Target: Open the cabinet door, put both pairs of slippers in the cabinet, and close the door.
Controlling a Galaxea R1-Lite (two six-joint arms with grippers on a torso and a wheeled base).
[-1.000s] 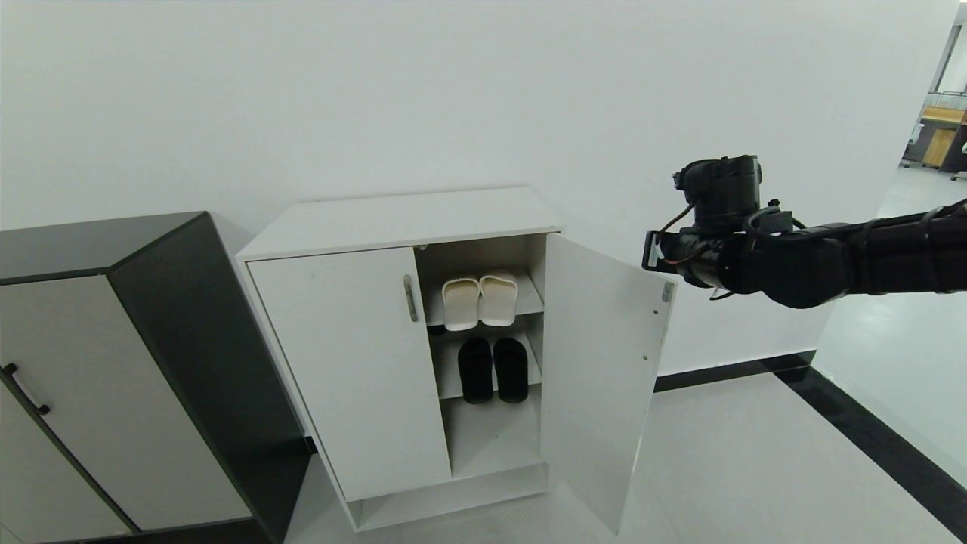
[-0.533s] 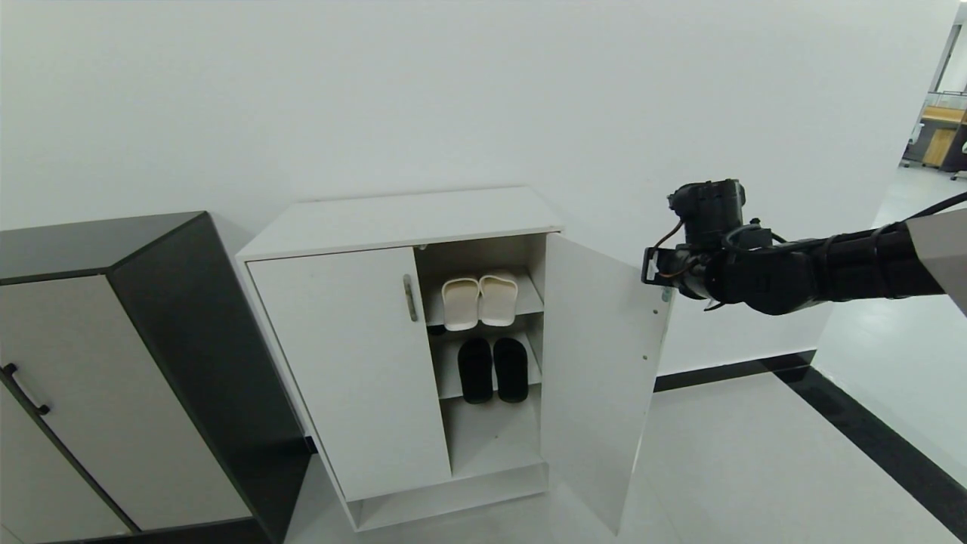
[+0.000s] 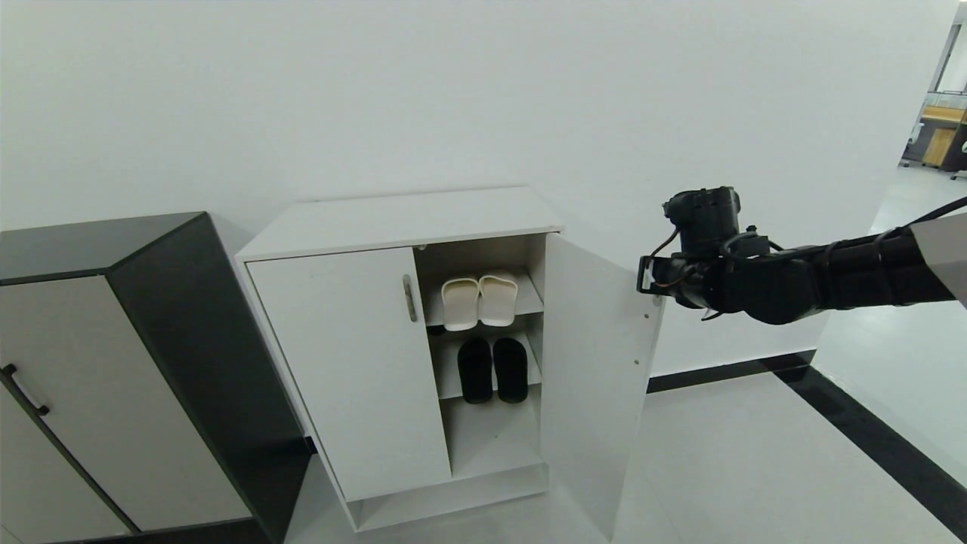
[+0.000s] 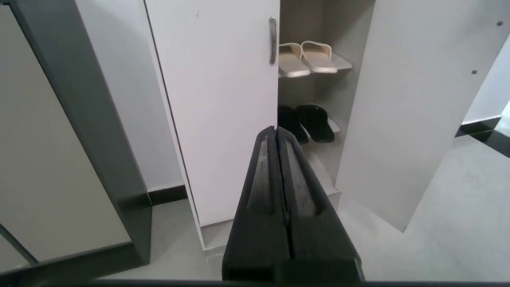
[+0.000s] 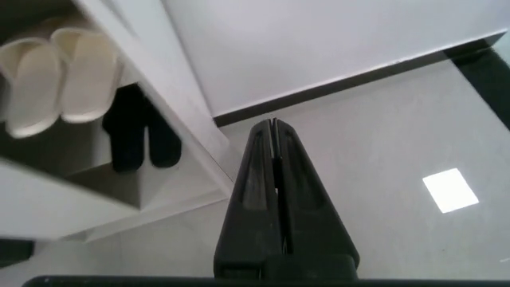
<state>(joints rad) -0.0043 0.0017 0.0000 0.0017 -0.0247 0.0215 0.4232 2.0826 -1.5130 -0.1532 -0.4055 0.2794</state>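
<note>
The white cabinet (image 3: 393, 219) stands against the wall, its left door closed and its right door (image 3: 597, 363) swung partly open. A white pair of slippers (image 3: 480, 300) lies on the upper shelf, and a black pair (image 3: 493, 369) on the shelf below. My right gripper (image 3: 656, 282) is at the open door's outer top edge, on its outside face. In the right wrist view that gripper (image 5: 272, 124) is shut and holds nothing, beside the door's edge (image 5: 159, 88). My left gripper (image 4: 277, 132) is shut and empty, low in front of the closed door (image 4: 215, 96).
A dark cabinet (image 3: 151, 340) stands close on the left of the white one. A metal handle (image 3: 409, 297) is on the closed door. A black stripe (image 3: 869, 431) crosses the grey floor at right, with open floor in front.
My right arm has moved left and down against the door's outer face. The door has swung a little toward the cabinet.
</note>
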